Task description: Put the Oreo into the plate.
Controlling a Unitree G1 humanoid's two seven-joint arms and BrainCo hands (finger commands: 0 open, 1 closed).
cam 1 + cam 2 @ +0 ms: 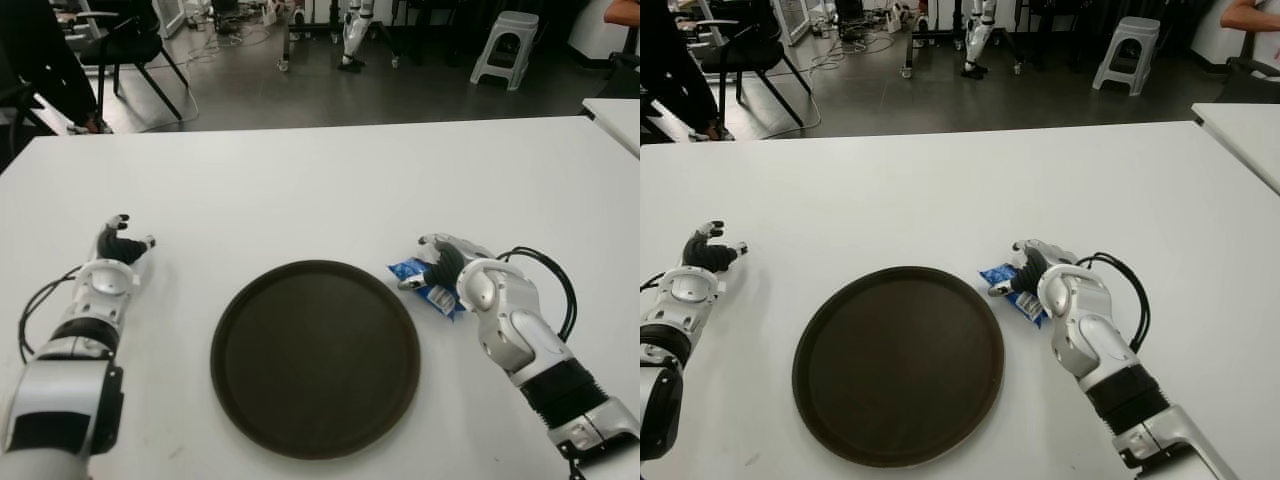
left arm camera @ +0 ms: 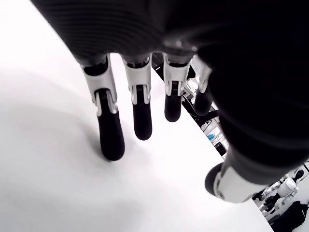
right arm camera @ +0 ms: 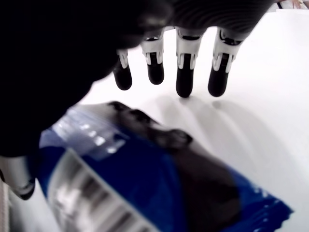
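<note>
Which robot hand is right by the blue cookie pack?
The right robot hand, open over the Oreo pack beside the plate. The left robot hand has only bare table nearby.

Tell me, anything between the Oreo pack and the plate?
Nothing: the left eye view shows only bare table between Oreo pack and plate.

The robot's arms were shiny white and silver, with black ribbed bands near the wrists. A thin black cable (image 1: 548,262) looped out beside the right hand (image 1: 447,262), and another one (image 1: 40,300) curled by the left hand (image 1: 118,245). The fingers (image 2: 109,123) were white with soft black tips.
</note>
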